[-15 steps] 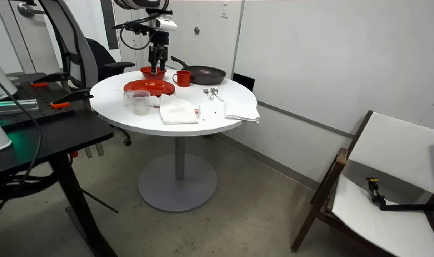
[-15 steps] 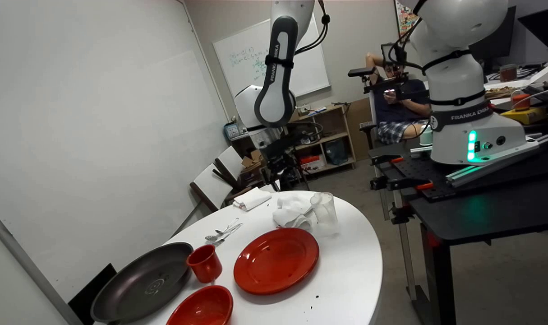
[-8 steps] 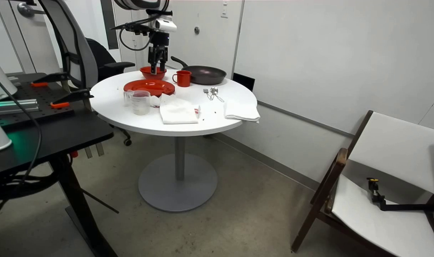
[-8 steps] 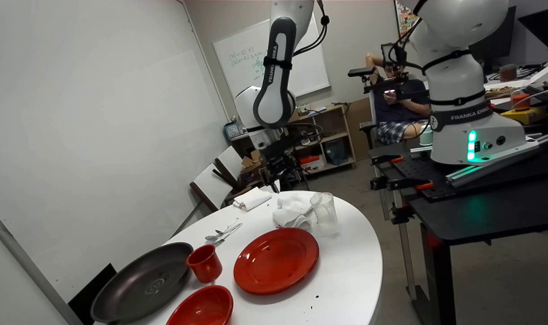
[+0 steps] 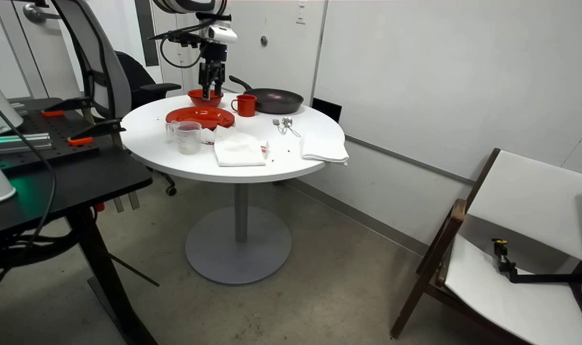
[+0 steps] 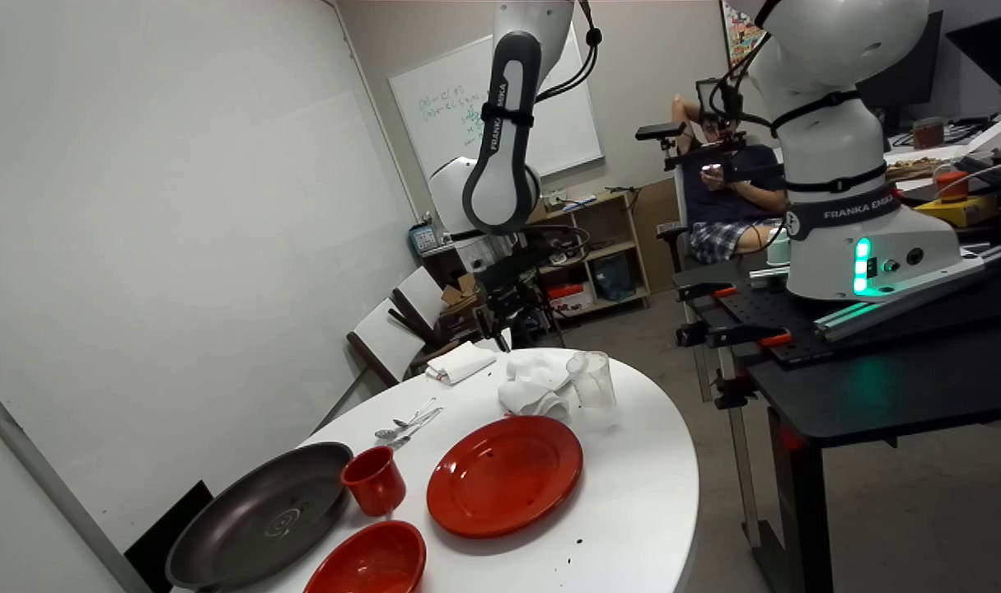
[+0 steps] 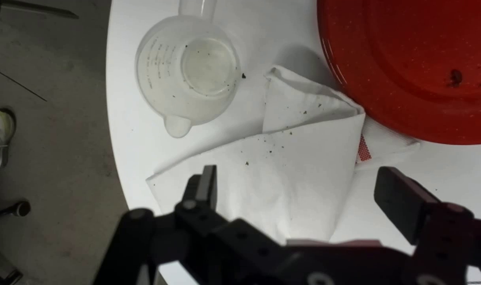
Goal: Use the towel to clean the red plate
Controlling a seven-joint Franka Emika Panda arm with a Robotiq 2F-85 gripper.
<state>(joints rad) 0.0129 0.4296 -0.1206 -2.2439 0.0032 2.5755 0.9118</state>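
In the wrist view the claw (image 7: 297, 186) hangs with its jaws wide apart over the towel (image 7: 280, 170), which shows between them and beyond. In both exterior views the claw is in the air, clear of the cloth. The towel is white, loosely folded and sprinkled with dark specks (image 7: 247, 163); one corner carries a red stripe (image 7: 364, 149).

Taking left, right, near and far from an exterior view, the towel lies on the near half of the round white surface (image 5: 281, 170). Just beyond it lies the red plate (image 5: 199, 114), flat, with a dark spot (image 7: 456, 78) on it. The towel meets the plate's rim; whether any cloth runs underneath cannot be told. Just left of the towel a clear measuring cup (image 5: 188, 139) stands upright.

Beyond the plate is a red bowl (image 5: 207, 103), with a red mug (image 5: 246, 106) to its right and a dark frying pan (image 5: 276, 101) just beside the mug, farther right. Metal utensils (image 5: 287, 123) lie right of the towel, between the mug and a second white cloth (image 5: 325, 151), folded, one corner reaching past the surface's right edge. Well apart, to the right and nearer, stands a wooden-framed chair (image 5: 506, 287).
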